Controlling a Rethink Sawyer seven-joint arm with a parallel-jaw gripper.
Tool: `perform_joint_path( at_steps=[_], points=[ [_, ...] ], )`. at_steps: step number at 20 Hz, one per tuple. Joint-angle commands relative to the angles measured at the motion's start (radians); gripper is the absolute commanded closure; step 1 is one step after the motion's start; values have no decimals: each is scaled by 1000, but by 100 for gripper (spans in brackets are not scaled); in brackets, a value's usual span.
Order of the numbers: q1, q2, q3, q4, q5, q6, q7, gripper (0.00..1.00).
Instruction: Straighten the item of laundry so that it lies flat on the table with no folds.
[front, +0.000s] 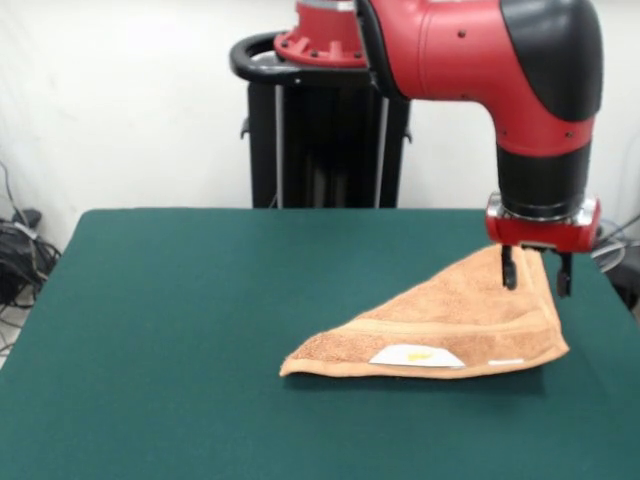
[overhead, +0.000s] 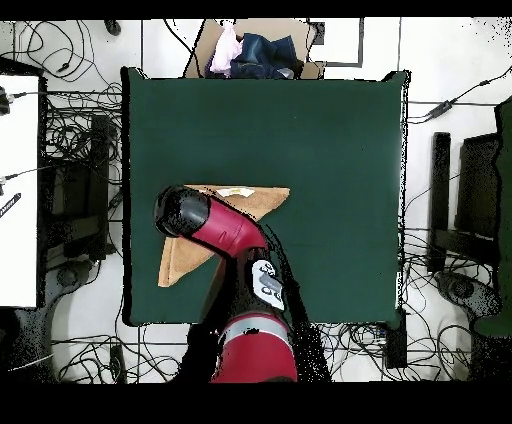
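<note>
The towel (front: 455, 325) lies folded into a triangle on the tabletop (front: 200, 330) — in the front view it sits toward 4 o'clock from the tabletop's middle, near the right edge. Its long folded edge faces the camera and runs from a pointed corner at 9 o'clock to a blunter corner at 3 o'clock, while the apex points toward 1 o'clock, flat on the green surface under the arm. A woven band stripe follows the long edge, and a white label (front: 417, 356) with a yellow mark lies on top near that edge's middle. The tool (front: 536, 272) hangs straight down from the red and black arm (front: 500, 60) at the apex; its two dark fingers (front: 509, 270) stand wide apart by the cloth corner, not holding it. From overhead the towel (overhead: 250, 198) lies at about 8 o'clock from the tabletop's centre, close to its left edge, the long axis slanting from 1 o'clock down to 7 o'clock — the arm covers much of its middle. Beyond the tabletop's top edge in that view sits an open cardboard box (overhead: 255, 50) with clothes in it, and cables (overhead: 75, 100) trail over the floor all round.
</note>
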Motion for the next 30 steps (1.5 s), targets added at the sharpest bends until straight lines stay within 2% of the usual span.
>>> perform_joint_path(
  at_steps=[1, 7, 28, 30],
  points=[
    [-10, 20, 29, -53, 106, 41, 328, 0],
    [2, 52, 33, -94, 93, -21, 341, 0],
    [-54, 174, 113, -100, 6, -258, 262, 0],
    [-47, 171, 105, -101, 11, -249, 264, 0]
  ],
)
